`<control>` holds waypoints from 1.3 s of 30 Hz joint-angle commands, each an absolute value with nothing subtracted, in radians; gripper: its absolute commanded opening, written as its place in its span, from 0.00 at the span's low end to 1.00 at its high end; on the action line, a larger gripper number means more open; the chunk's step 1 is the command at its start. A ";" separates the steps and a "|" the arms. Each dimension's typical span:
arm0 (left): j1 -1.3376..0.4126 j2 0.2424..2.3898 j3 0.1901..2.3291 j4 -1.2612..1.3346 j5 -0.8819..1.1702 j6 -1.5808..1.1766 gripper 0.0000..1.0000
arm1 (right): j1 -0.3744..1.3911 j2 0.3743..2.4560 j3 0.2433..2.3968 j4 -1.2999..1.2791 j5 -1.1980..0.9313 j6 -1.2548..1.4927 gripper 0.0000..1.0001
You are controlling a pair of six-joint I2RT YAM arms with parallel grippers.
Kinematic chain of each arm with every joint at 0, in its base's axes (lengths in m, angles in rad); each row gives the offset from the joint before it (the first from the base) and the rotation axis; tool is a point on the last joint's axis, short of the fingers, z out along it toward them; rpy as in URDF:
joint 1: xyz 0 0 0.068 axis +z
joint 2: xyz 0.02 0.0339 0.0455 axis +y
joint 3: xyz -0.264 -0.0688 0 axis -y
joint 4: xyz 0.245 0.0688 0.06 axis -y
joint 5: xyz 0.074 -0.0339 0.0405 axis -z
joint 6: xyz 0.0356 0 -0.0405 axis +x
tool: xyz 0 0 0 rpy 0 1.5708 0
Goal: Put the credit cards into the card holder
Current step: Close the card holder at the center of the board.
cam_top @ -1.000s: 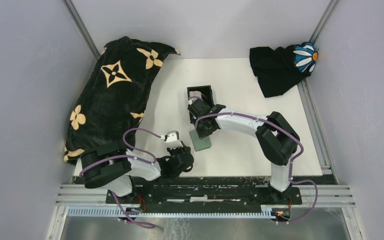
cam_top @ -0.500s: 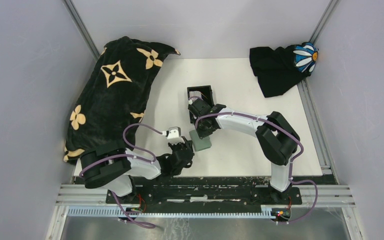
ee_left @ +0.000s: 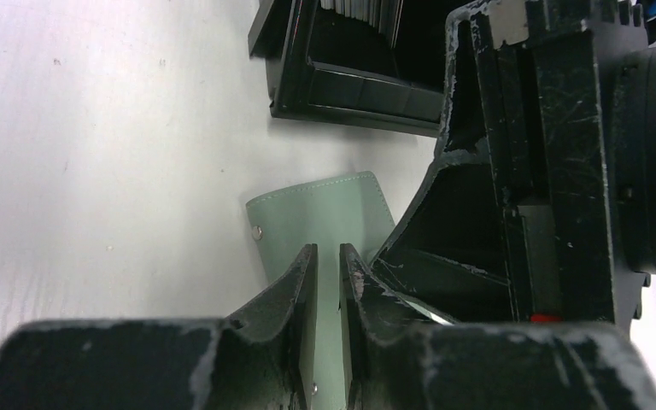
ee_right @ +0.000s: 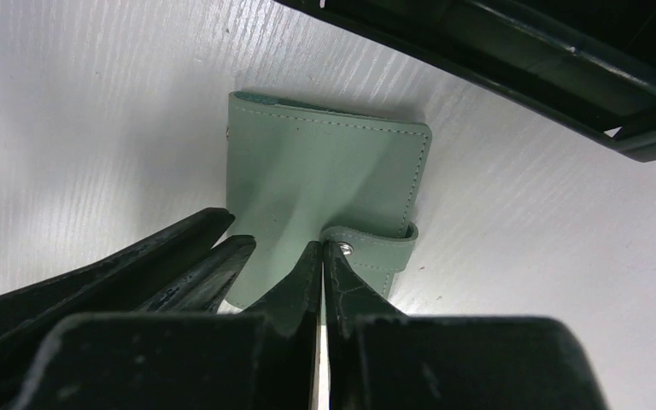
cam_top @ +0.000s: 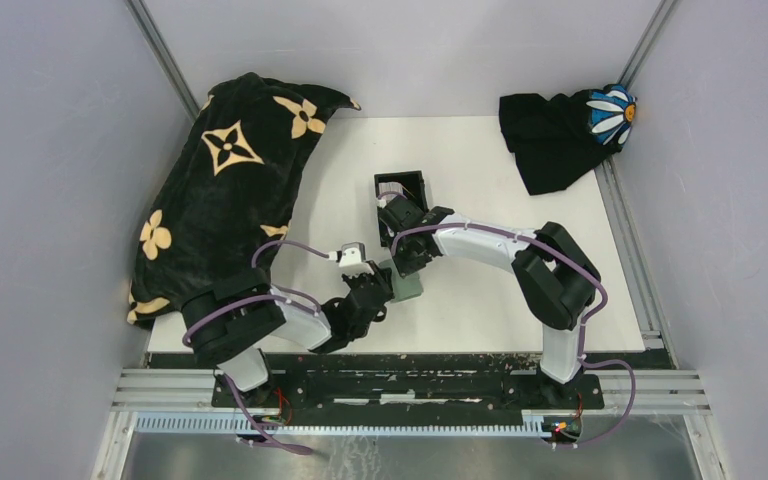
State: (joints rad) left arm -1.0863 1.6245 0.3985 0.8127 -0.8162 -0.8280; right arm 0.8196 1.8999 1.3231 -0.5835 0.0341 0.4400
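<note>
Claws work on green card holder just beside black box [ee_left: 359, 87]: right claw [ee_right: 323, 248] shut at its strap [ee_right: 380, 243], left claw [ee_left: 328, 250] narrow over its edge. Next, I think: unsnap it gently.

We are looking at a white table [cam_top: 480, 160] that is carrying everything here. To the left of the left gripper [cam_top: 388, 284], and reaching well beyond it, a big black blanket with tan flowers [cam_top: 225, 190] is lying in a long heap, and it is hanging over the table's left edge. Well apart from the right gripper [cam_top: 407, 268], beyond it and to its right, a black cloth with a white daisy [cam_top: 550, 140] is lying crumpled at the far corner.
</note>
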 commanded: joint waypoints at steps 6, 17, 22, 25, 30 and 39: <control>-1.059 1.696 0.439 0.895 -0.784 -0.802 0.21 | 0.801 1.895 1.338 -0.552 0.017 0.433 0.03; -1.054 1.750 0.441 0.868 -0.754 -0.855 0.17 | 0.785 1.891 1.355 -0.552 0.008 0.430 0.03; -1.053 1.755 0.443 0.861 -0.752 -0.860 0.16 | 0.782 1.896 1.370 -0.557 0.008 0.427 0.03; -1.055 1.762 0.447 0.855 -0.749 -0.866 0.15 | 0.777 1.896 1.374 -0.557 0.008 0.427 0.03; -1.055 1.770 0.443 0.854 -0.744 -0.877 0.14 | 0.772 1.900 1.381 -0.557 0.000 0.425 0.02; -1.054 1.769 0.447 0.855 -0.742 -0.874 0.13 | 0.767 1.928 1.377 -0.550 -0.013 0.427 0.02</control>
State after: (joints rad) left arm -1.0550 1.7496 0.4313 0.8673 -0.7567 -0.8589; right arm 0.7731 1.9129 1.3441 -0.5789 -0.0017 0.4362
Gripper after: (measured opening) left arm 0.138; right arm 0.026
